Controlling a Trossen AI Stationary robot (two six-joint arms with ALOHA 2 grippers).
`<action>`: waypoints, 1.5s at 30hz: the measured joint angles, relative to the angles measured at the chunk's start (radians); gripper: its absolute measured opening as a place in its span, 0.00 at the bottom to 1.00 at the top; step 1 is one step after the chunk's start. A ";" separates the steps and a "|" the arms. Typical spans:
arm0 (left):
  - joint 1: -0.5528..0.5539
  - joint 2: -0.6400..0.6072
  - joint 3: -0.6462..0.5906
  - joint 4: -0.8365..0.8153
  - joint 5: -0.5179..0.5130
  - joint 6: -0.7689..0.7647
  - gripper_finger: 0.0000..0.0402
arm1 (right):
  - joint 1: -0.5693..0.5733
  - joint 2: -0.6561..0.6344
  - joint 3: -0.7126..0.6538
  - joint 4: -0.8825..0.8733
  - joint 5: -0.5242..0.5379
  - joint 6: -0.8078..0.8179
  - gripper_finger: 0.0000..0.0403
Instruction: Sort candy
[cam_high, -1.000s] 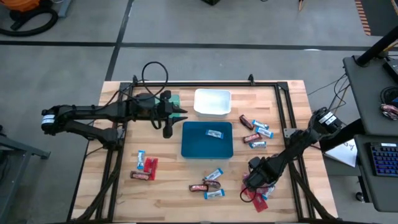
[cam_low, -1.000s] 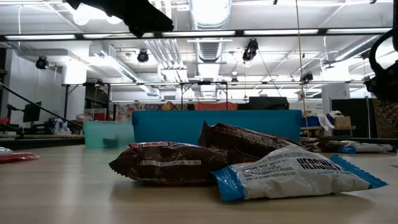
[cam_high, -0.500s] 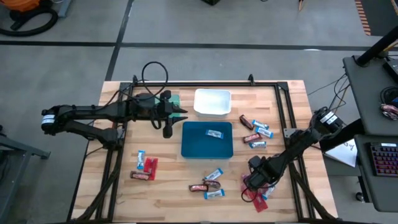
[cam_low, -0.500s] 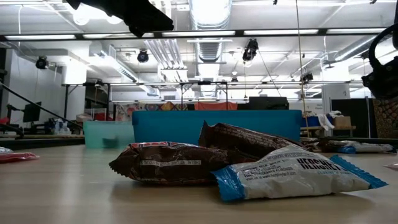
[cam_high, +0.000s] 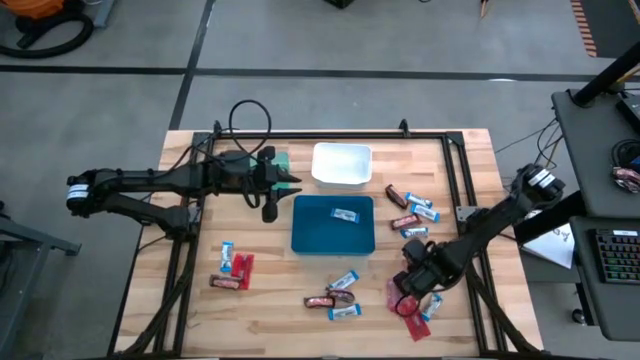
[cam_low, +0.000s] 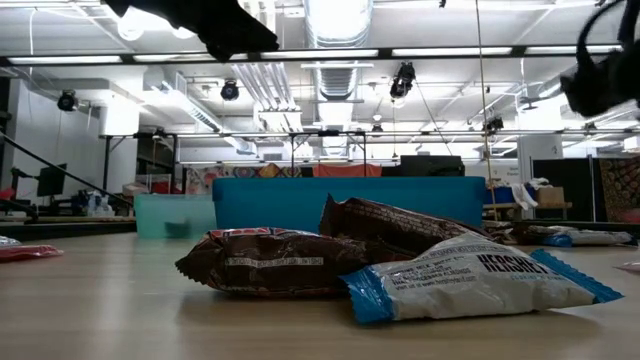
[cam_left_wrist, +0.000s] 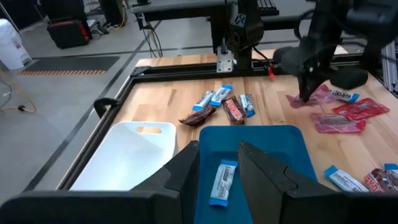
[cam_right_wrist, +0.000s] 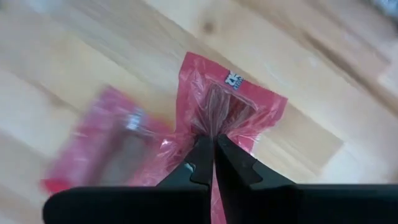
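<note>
Candy lies in groups on the wooden table: red packets (cam_high: 410, 308), blue-and-white bars (cam_high: 345, 280) and brown bars (cam_high: 320, 300) near the front, with more at the left (cam_high: 235, 265) and right (cam_high: 410, 210). My right gripper (cam_high: 403, 290) is over the front right group, shut on a red packet (cam_right_wrist: 227, 106). My left gripper (cam_high: 293, 184) hovers open between the green tray (cam_high: 283, 160) and the blue tray (cam_high: 333, 240), holding nothing. One blue-and-white bar (cam_left_wrist: 222, 182) lies flat in the blue tray. My right gripper pinches the red packet between its two fingertips at its crumpled middle (cam_right_wrist: 213, 127). The fingers come from above, pointing down. The packet hangs below them (cam_left_wrist: 318, 96). Whether its lower end touches the table, I cannot tell.
A white tray (cam_high: 341, 165) stands behind the blue one. A black metal frame (cam_high: 455, 170) runs around the work area. Another red packet (cam_right_wrist: 106, 146) lies on the table beside the held one. Bars (cam_low: 470, 280) lie right before the low camera.
My right gripper has shut on the red packet and gone up, drawing the packet up from the group of red packets. The left arm has kept still.
</note>
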 joint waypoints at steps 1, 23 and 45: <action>0.000 0.000 -0.002 0.001 0.000 -0.004 0.23 | 0.000 -0.019 0.000 -0.001 0.024 -0.005 0.02; 0.000 0.000 -0.027 0.003 0.001 -0.017 0.23 | -0.101 -0.255 0.002 0.157 0.586 -0.428 0.02; 0.023 -0.004 -0.087 -0.034 -0.151 0.076 0.23 | -0.816 -0.257 0.003 0.674 0.260 -1.498 0.02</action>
